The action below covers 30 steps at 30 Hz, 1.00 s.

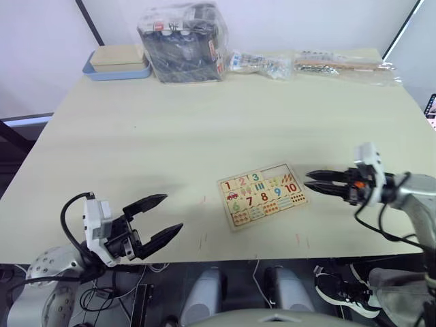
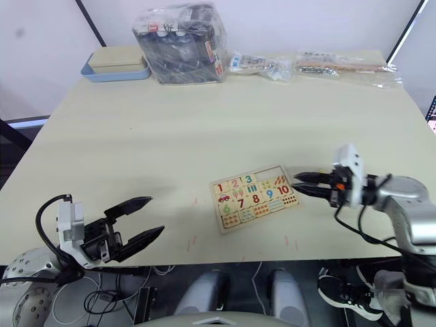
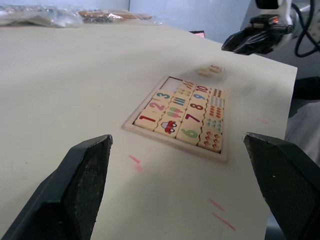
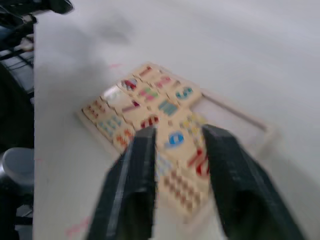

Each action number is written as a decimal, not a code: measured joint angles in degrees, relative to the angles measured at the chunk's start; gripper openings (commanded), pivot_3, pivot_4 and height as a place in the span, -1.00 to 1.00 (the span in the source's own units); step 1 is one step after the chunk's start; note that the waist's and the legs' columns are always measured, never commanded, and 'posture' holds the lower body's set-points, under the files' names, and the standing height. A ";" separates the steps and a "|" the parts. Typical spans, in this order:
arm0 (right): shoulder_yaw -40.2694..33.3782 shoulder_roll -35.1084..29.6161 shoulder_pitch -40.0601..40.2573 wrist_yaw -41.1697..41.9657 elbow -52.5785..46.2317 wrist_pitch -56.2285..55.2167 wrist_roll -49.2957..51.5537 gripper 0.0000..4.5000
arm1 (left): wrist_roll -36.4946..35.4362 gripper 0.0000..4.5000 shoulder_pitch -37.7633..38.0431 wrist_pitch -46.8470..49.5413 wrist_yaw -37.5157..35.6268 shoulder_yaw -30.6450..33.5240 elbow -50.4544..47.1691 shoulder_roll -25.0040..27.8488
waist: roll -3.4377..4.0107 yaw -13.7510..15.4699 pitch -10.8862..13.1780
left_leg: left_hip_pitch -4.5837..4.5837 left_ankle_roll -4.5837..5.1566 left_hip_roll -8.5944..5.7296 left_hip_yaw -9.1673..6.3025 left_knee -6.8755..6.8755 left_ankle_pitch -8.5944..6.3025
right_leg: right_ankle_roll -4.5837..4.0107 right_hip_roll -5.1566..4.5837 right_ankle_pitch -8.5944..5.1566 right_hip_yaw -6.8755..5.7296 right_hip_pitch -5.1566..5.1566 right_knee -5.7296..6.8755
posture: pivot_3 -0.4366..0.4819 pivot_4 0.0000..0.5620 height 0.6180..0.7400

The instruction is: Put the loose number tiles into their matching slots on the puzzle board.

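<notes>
The puzzle board [image 1: 262,196] lies flat near the table's front edge, right of centre, with most number tiles seated. The matching slots [image 1: 276,168] at the right of its top row are bare wood. Two loose number tiles [image 3: 209,70] lie on the table just beyond the board's right end, below my right gripper; their digits are too small to read. My right gripper [image 1: 306,180] hovers just right of the board, fingers a little apart and nothing between them. At the front left of the table my left gripper [image 1: 172,212] stands wide open and empty, well away from the board.
A blue tray with a tan box [image 1: 117,65] sits at the back left. Beside it stands a plastic-wrapped bundle [image 1: 182,42], and clear bags [image 1: 344,65] lie along the back right. Small red marks [image 1: 203,240] dot the table near the front edge.
</notes>
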 measured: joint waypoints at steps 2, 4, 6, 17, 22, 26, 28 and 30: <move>-2.72 -1.24 3.17 -1.01 -1.02 -0.04 0.80 0.56 | 0.51 1.00 0.65 -0.75 -0.77 0.31 1.59 -0.02 | 0.01 -0.29 -0.01 | 0.06 0.00 0.03 0.05 0.00 0.00 | -0.01 0.06 0.00 0.04 0.02 0.01 | -0.05 -0.47 1.00; -5.48 -2.00 6.12 -1.92 -1.97 -0.17 1.65 0.97 | 0.91 1.00 1.14 -1.46 -1.65 0.48 2.93 -0.10 | 0.01 -0.45 -0.01 | 0.08 0.00 0.10 0.05 0.01 0.01 | -0.01 0.16 -0.01 0.05 0.04 0.01 | -0.05 -0.47 1.00; -8.22 -2.99 9.48 -2.09 -2.28 -0.34 2.05 0.97 | 1.05 1.00 1.61 -2.10 -2.32 0.62 3.97 -0.19 | 0.00 -0.44 -0.02 | 0.10 0.01 0.12 0.04 0.01 0.01 | -0.01 0.19 -0.01 0.04 0.07 0.01 | -0.05 -0.47 1.00; -12.90 -4.83 16.40 -2.17 2.89 -5.66 1.64 0.97 | 2.06 1.00 1.54 -2.38 -1.32 0.43 3.63 -0.56 | -0.04 -0.44 -0.03 | 0.60 0.02 0.17 0.19 0.05 0.00 | -0.21 0.20 -0.16 0.18 0.57 0.00 | -0.05 -0.47 1.00; -12.21 -6.14 16.30 -2.20 4.00 -7.11 1.08 0.97 | 1.81 1.00 0.63 0.54 1.18 0.33 0.07 -0.29 | -0.04 -0.46 -0.03 | 0.67 0.02 0.22 0.26 0.05 0.00 | -0.21 0.26 -0.16 0.24 0.58 0.03 | -0.05 -0.47 1.00; -4.99 -9.60 8.38 -0.97 7.62 -9.77 -2.66 0.97 | 1.65 1.00 -0.90 2.22 2.57 -0.78 -1.48 -0.31 | 0.02 -0.97 0.03 | 0.88 0.02 0.24 0.53 0.05 0.00 | -0.20 0.27 -0.14 0.48 0.62 0.08 | -0.05 -0.47 1.00; -1.47 -11.13 3.13 0.58 9.85 -11.63 -4.02 0.97 | 1.21 1.00 -1.66 2.65 2.55 -1.25 -1.74 -0.35 | 0.02 -0.80 0.02 | 0.91 0.02 0.31 0.51 0.03 0.00 | -0.22 0.32 -0.15 0.42 0.65 0.07 | -0.05 -0.47 1.00; 2.71 -12.75 -2.88 3.04 14.35 -14.35 -6.40 0.97 | 0.87 1.00 -1.85 2.58 2.14 -1.42 -1.38 -0.32 | 0.02 -0.83 0.05 | 0.90 0.02 0.31 0.52 0.00 0.00 | -0.21 0.33 -0.15 0.41 0.63 0.05 | -0.05 -0.47 1.00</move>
